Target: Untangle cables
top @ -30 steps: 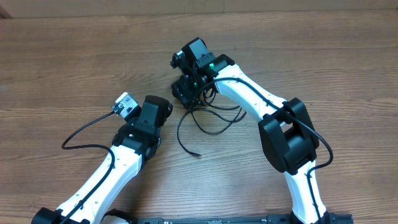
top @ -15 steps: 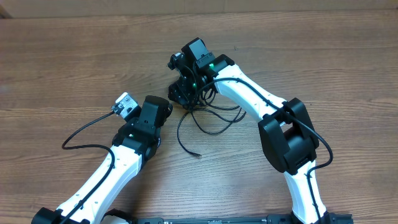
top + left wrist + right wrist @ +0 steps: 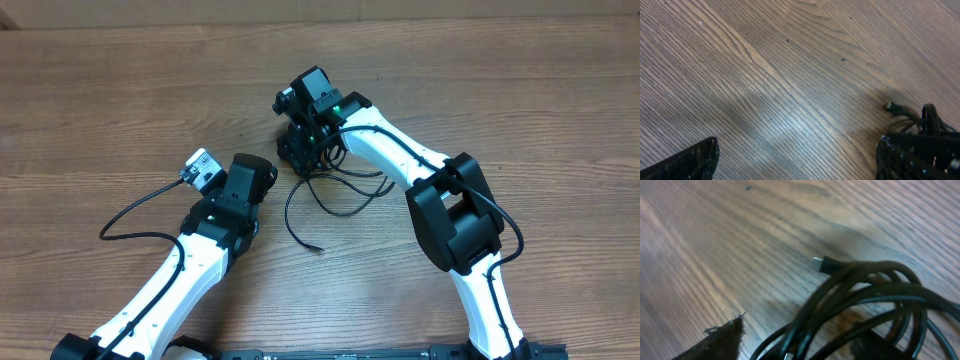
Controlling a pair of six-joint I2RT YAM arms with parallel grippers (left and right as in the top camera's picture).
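The cables [image 3: 340,185] are thin black cords lying in a loose tangle at the table's middle, with one strand curling down to a free plug end [image 3: 318,248]. My right gripper [image 3: 297,148] is down at the tangle's upper left end. In the right wrist view its fingers [image 3: 800,342] stand apart with several cable strands [image 3: 865,295] running between them, and a small plug [image 3: 822,264] lies just ahead. My left gripper [image 3: 258,172] is open and empty to the left of the tangle. The left wrist view [image 3: 797,160] shows bare wood between its fingers and the cables [image 3: 922,120] at the right.
The wooden table [image 3: 120,90] runs to the frame edges at the left and right. A thicker black arm wire [image 3: 135,215] loops on the table left of my left arm. My right arm's elbow [image 3: 455,215] stands to the right of the tangle.
My right gripper wobbled a little left and back at the tangle's end, and the right elbow shifted slightly left. The cables and my left arm have hardly moved.
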